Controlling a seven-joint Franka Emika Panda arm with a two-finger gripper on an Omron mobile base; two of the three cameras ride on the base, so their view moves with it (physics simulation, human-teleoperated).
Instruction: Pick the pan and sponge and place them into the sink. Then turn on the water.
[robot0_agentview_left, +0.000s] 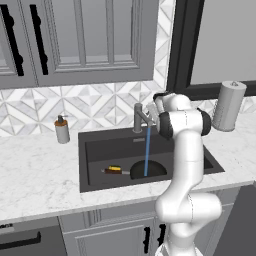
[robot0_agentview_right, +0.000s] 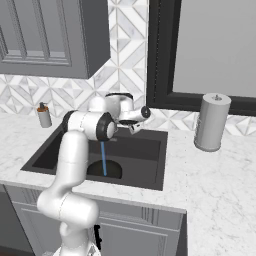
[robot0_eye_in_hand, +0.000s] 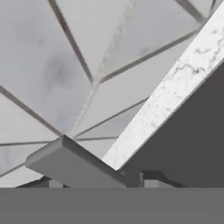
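One sink (robot0_agentview_left: 95, 150) was set into the marble counter (robot0_agentview_left: 35, 175), with one grey faucet (robot0_agentview_left: 141, 118) at its rear edge. One thin blue stream of water (robot0_agentview_left: 147, 150) ran straight down from the spout into the basin. One black pan (robot0_agentview_left: 152, 169) lay on the sink floor under the stream, its handle (robot0_agentview_left: 116, 171) pointing left. A small patch of yellow showed at the handle; whether this was the sponge could not be determined.

One gripper (robot0_agentview_right: 136, 127) was held at the rear of the sink beside the faucet, seen in the right base view. Whether its fingers were parted or closed could not be told. In the hand view, one flat grey faucet lever (robot0_eye_in_hand: 70, 164) lay close beneath the camera, against the tiled wall (robot0_eye_in_hand: 65, 65).

On the counter stood one soap dispenser (robot0_agentview_left: 62, 130) left of the sink and one paper towel roll (robot0_agentview_left: 228, 106) to its right, both well apart from the basin.
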